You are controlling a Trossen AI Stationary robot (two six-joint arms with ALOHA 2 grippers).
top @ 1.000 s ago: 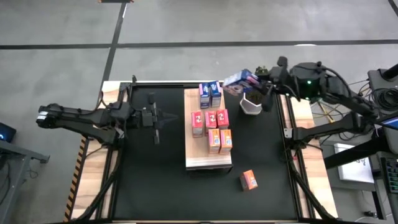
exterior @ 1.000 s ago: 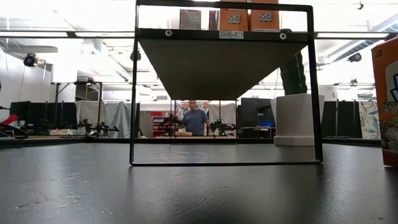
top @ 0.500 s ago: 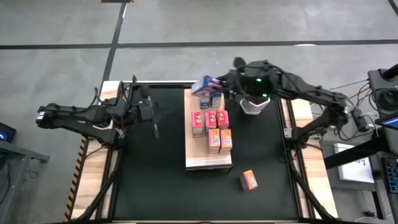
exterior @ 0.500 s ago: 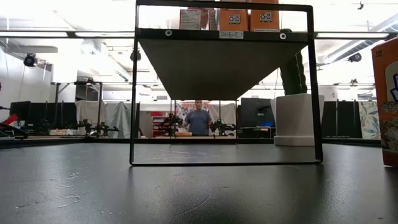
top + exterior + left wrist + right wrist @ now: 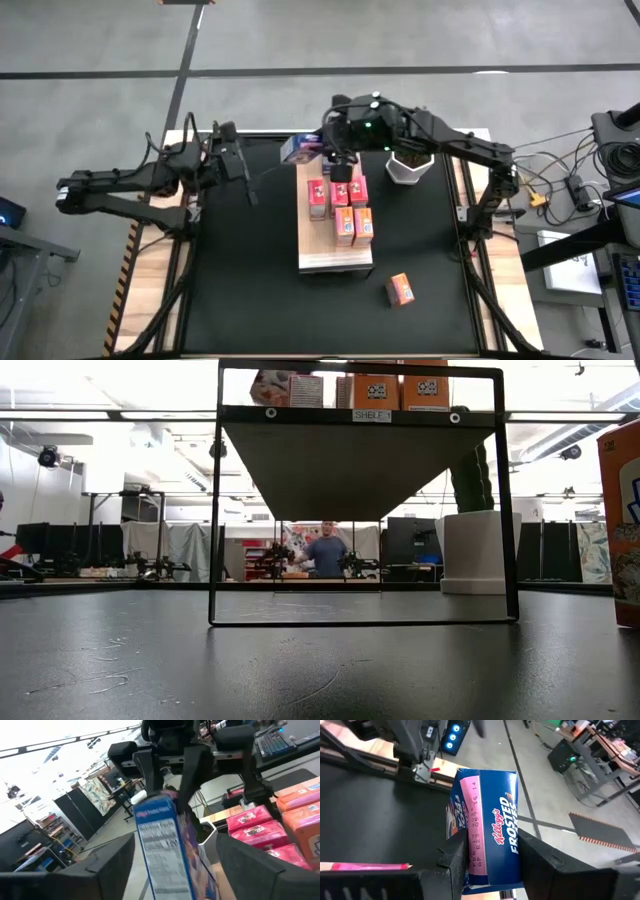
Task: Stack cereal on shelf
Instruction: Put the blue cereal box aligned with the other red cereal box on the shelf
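Above the far left corner of the shelf (image 5: pixel 335 262), the right gripper (image 5: pixel 322 147) holds a blue cereal box (image 5: pixel 298 149), its two dark fingers (image 5: pixel 454 862) clamped on the box's sides; in the right wrist view the printed blue side faces up between them. Around the shelf's middle stand pink-red boxes (image 5: pixel 318 198) and on its near half orange boxes (image 5: pixel 353 227) in close rows, just beside the arm's wrist, so the held box hangs off the board's edge over the black mat (image 5: pixel 240 290) instead of over the rows. One more orange box (image 5: pixel 400 290) lies alone on the mat near the shelf's near right corner. A white-potted cactus (image 5: pixel 405 168) stands just right of the shelf, under the right arm's forearm. The left gripper (image 5: pixel 245 178) waits over the mat's far left part, well apart from the shelf, its jaws standing apart and holding nothing. Seen from table height, a black frame (image 5: pixel 215 510) carries the shelf above the mat, and a person (image 5: pixel 327 552) stands far behind.
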